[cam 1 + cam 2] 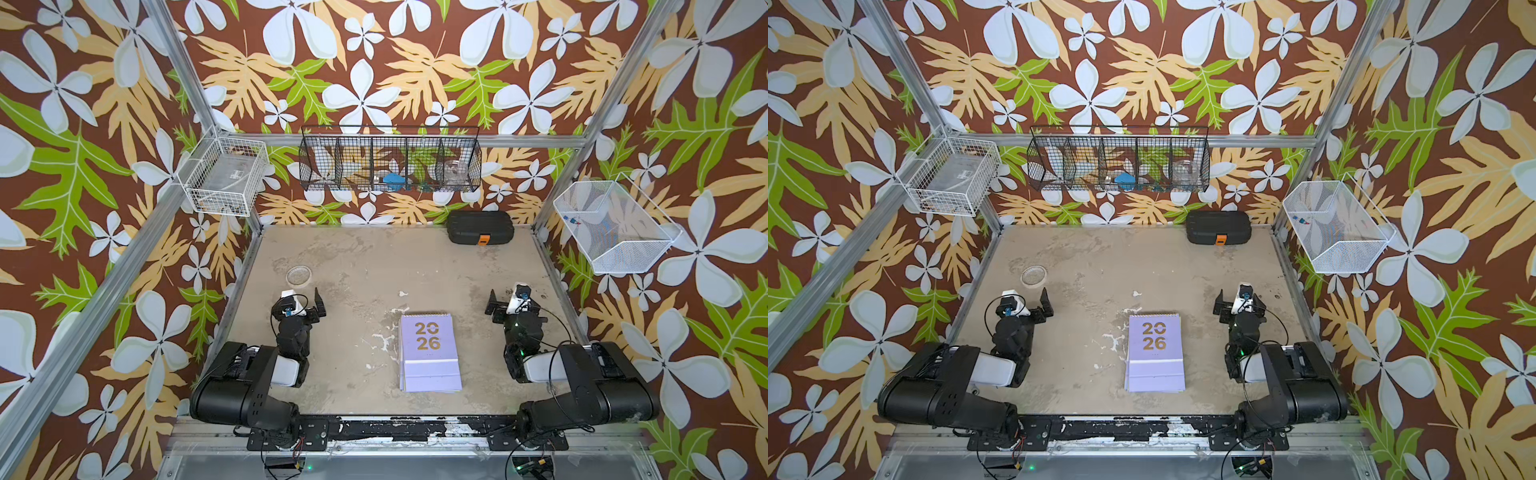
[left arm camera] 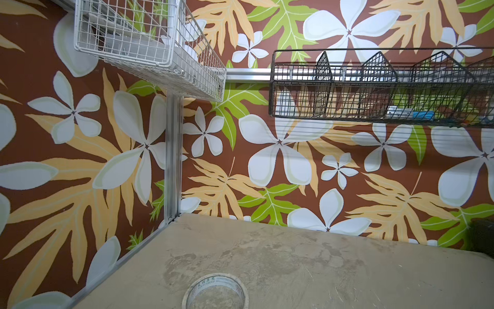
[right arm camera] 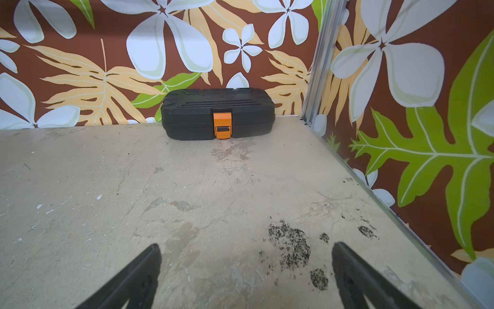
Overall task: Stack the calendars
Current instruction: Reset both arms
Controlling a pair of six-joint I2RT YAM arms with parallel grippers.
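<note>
Well apart from calendars (image 1: 430,353): tape roll (image 1: 299,276), black case (image 1: 480,226).

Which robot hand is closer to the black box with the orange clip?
Right. The right gripper faces the black box across bare table; the left gripper sits farther away, toward the table's other side.

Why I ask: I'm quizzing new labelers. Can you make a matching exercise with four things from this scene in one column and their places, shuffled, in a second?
Things
1. calendar stack
2. black case
3. tape roll
4. black wire basket

Places
A. hung on the back wall
B. on the table, near its left edge
C. at the table's far edge, right of middle
D. near the table's front middle, lilac cover up

Pairs: 1-D, 2-C, 3-B, 4-A
</note>
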